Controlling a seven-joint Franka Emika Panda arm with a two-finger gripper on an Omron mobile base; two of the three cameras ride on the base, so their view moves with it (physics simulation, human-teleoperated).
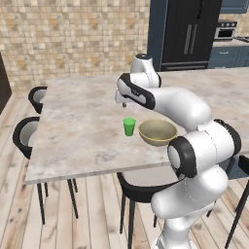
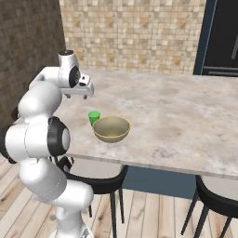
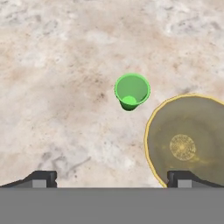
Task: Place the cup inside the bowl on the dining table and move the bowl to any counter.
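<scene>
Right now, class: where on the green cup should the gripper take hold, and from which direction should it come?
Grip the cup across its rim, coming straight down from above. It stands upright and open-mouthed on the table, narrow enough for the open gripper to span. It has no handle. The bowl sits close beside it, so keep one finger out of that gap.

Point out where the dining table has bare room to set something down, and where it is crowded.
Crowded: only the spot where the cup stands upright close beside the bowl, a narrow gap between them, with the open gripper above. Free: the dining table is bare left of the cup out to the chairs, behind both toward the brick wall, and right of the bowl.
</scene>
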